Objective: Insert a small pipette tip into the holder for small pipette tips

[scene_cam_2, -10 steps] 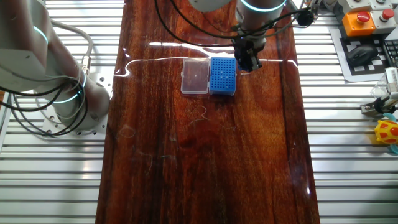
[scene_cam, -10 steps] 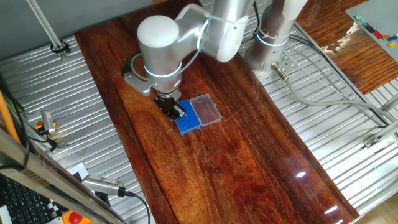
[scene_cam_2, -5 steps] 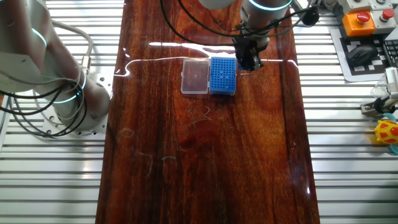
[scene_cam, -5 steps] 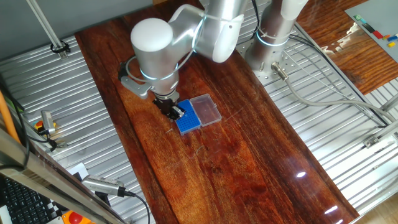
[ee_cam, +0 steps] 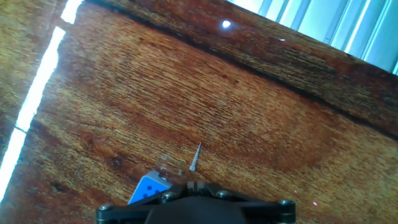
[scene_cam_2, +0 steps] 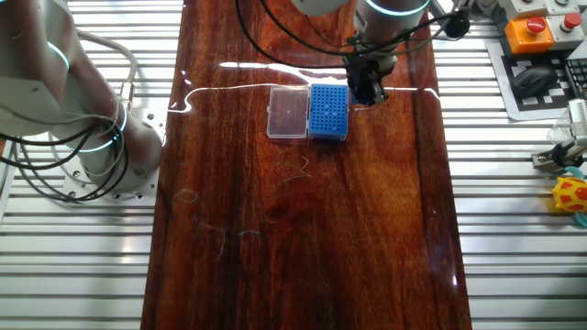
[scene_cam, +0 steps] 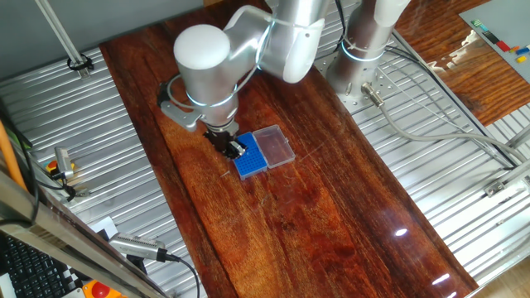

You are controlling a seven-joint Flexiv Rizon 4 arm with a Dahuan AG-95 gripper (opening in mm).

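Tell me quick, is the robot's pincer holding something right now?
Pincer: closed and empty; a small pipette tip lies on the wooden table, beside a corner of the blue holder.

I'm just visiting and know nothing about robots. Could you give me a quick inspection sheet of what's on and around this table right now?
Surface: dark wooden table, glossy, with light glare.
Job's things: blue holder for small pipette tips, clear lid panel joined beside it; a small pipette tip lying on the table.
Clutter: nothing else seen on the wood.
Gripper: gripper at the holder's edge, apparently shut and empty.
Cables: black cables along the arm; grey ones by its base.
Surroundings: ribbed metal tabletop, orange button box, yellow toy.
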